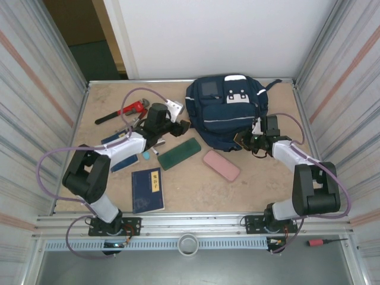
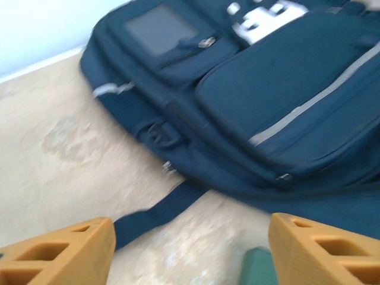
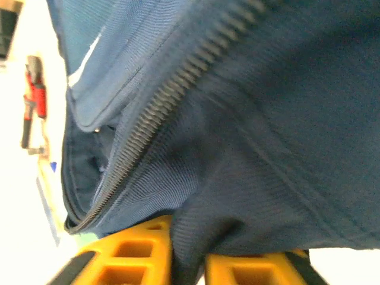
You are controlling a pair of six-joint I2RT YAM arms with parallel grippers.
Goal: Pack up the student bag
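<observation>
The left gripper (image 2: 190, 240), jaws apart and empty, hovers just left of the student bag (image 1: 228, 110); the bag lies flat between both grippers, soft and floppy, likely light, best gripped along its zipper (image 3: 155, 116), where the right gripper (image 3: 187, 252) clamps a fabric fold

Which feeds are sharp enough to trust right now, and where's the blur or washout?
Top external: sharp and evenly lit, the student bag crisp. Left wrist: motion blur smears the bag's white patches. Right wrist: very close to the fabric, zipper teeth soft, tabletop at left blown out to white.
</observation>
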